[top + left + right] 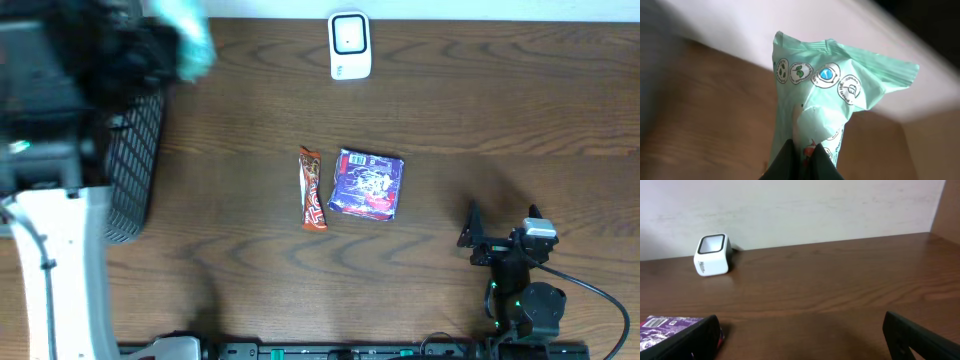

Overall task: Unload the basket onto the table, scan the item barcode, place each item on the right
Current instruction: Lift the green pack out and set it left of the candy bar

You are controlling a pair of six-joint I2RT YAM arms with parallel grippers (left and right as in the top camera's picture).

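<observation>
The white box-shaped plastic scanner sits at the far edge of the brown wooden table. At centre, the orange wrapped candy bar lies just left of the purple flat snack packet. The black mesh basket stands far left.

Overhead looks straight down; right wrist looks low across the table, sharing the barcode scanner with it; left wrist closely faces a mint-green packet.

Mint-green packet, purple pouch, orange bar, white scanner, brown wood-grain table.
</observation>
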